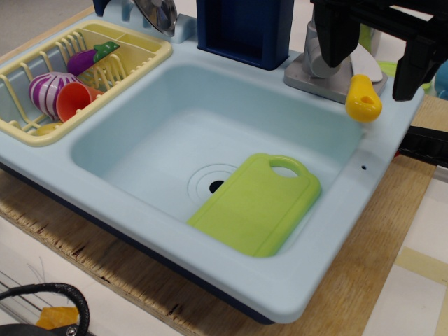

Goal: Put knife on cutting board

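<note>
The knife — light, stiff, slick plastic — is best gripped at its bulbous handle; beside it the gripper hangs, grasp unclear, near the faucet

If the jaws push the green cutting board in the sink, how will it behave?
The cutting board looks like stiff, thin plastic, so it probably slides rather than bends. It leans partly on the sink wall, so a push may make it rock or slip flat. Its glossy surface suggests it is slippery and light.
</note>
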Controlling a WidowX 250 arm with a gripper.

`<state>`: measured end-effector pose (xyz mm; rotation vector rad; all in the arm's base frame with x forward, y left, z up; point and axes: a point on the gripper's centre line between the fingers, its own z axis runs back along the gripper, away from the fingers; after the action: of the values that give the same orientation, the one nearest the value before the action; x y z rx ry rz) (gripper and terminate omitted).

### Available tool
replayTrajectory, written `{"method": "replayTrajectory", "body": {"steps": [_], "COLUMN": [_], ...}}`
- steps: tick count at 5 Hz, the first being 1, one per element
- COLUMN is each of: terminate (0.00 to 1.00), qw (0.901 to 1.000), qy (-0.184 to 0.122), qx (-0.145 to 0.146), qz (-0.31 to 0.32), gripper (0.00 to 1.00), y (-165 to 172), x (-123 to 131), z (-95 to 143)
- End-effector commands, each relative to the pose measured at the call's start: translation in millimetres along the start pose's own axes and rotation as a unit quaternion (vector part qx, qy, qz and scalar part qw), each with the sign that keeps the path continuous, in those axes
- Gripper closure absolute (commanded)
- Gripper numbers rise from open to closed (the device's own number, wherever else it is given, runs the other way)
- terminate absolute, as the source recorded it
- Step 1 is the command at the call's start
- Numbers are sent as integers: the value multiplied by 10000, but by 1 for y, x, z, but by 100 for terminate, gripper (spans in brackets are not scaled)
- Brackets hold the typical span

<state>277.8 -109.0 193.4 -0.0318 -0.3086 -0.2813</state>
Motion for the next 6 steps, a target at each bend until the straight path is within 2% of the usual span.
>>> {"method": "replayTrajectory", "body": {"steps": [1,2,3,4,5,6], "terminate": [0,0,0,0,0,0], "qw": [10000,9966,9915,9877,9869,9859], "qy": [0,-79,-209,-320,-613,-636], "qx": [0,594,806,919,927,941], "qz": [0,573,1000,1220,1166,1232], "gripper": [0,0,0,0,0,0], "y": [0,-8,-10,-8,-2,1], "x": [0,8,13,13,13,14], "z": [0,-2,-7,-15,-22,-28]}}
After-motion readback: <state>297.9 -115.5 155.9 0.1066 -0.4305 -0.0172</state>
